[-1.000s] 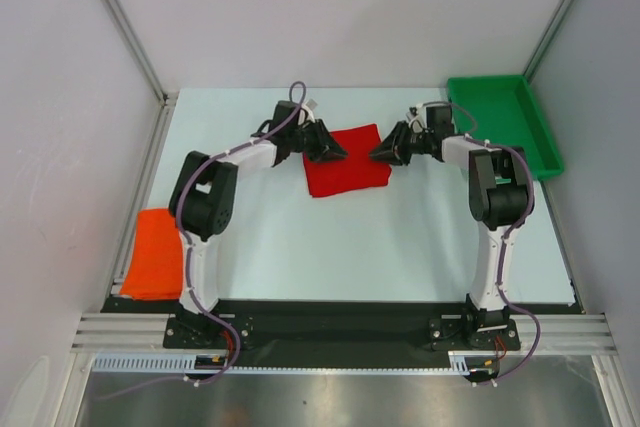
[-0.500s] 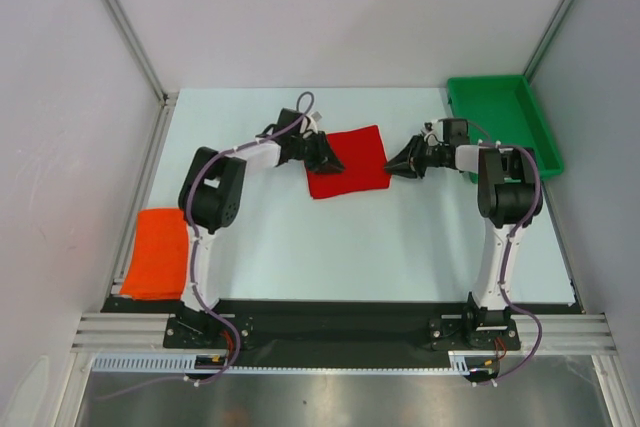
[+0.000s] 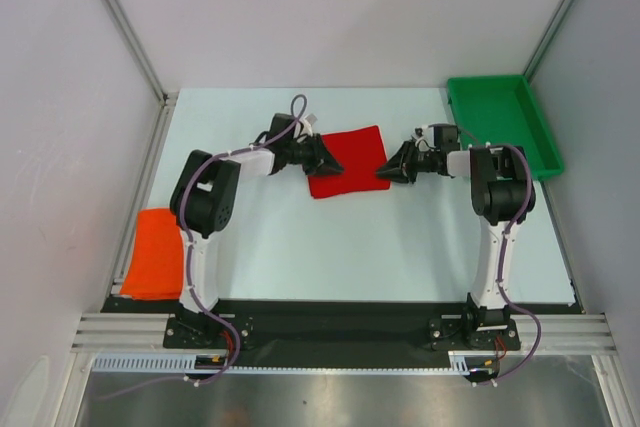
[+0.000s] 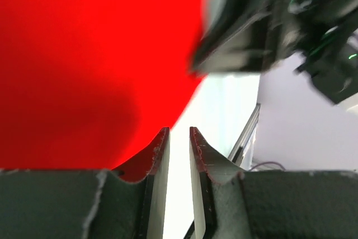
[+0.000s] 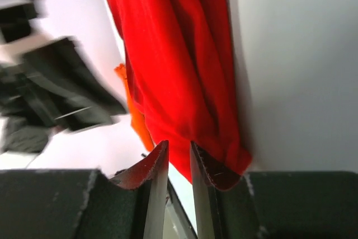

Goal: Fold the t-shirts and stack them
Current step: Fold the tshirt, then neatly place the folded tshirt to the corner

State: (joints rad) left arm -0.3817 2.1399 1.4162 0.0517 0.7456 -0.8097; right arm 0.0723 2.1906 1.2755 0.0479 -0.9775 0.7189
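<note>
Jaws nearly pressed together on both grippers, pinching nothing. Left gripper and right gripper flank the red t-shirt; orange t-shirt lies well apart.

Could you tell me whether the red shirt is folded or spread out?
Folded: the red shirt lies as a compact square, layered edges visible from the right wrist.

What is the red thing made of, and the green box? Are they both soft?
The red t-shirt looks like soft matte cloth: the right wrist view shows loose folds and wrinkles. The green tray looks like hard, smooth plastic, with straight raised walls and a slight sheen, so probably not soft. The orange t-shirt seems to be cloth too, lying flat and dull.
</note>
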